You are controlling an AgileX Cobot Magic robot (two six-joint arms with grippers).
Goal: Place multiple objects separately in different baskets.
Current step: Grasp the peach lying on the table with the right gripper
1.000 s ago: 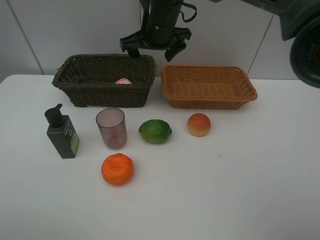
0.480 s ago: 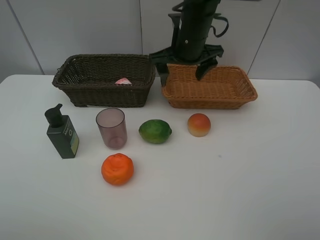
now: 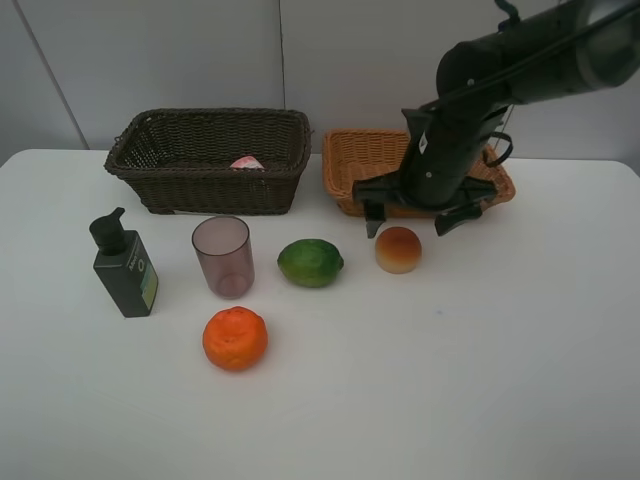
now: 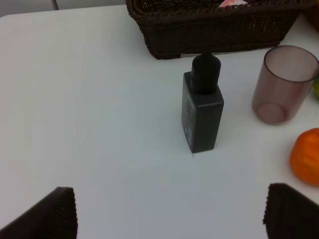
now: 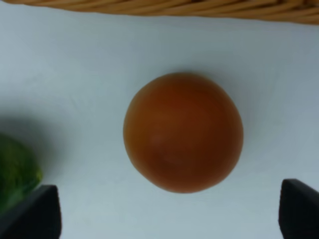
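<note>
My right gripper (image 3: 408,222) is open and hangs just above the red-orange peach (image 3: 398,250), in front of the light orange-tan basket (image 3: 345,150). In the right wrist view the peach (image 5: 183,132) lies between the open fingertips (image 5: 30,211) of the gripper (image 5: 164,219). The pink white-capped bottle (image 3: 246,162) lies in the dark brown basket (image 3: 210,192). The lime (image 3: 310,262), mauve cup (image 3: 223,256), pump bottle (image 3: 124,265) and tangerine (image 3: 235,338) stand on the table. My left gripper (image 4: 172,219) is open, short of the pump bottle (image 4: 202,109).
The white table (image 3: 480,380) stretches bare to the front and right. The lime's edge (image 5: 15,172) lies close beside the right gripper's fingertip. The cup (image 4: 284,84) and tangerine (image 4: 306,155) stand beside the pump bottle in the left wrist view.
My right arm has swung from above the dark basket to the right, over the light basket, and come down over the peach. The objects have not moved.
</note>
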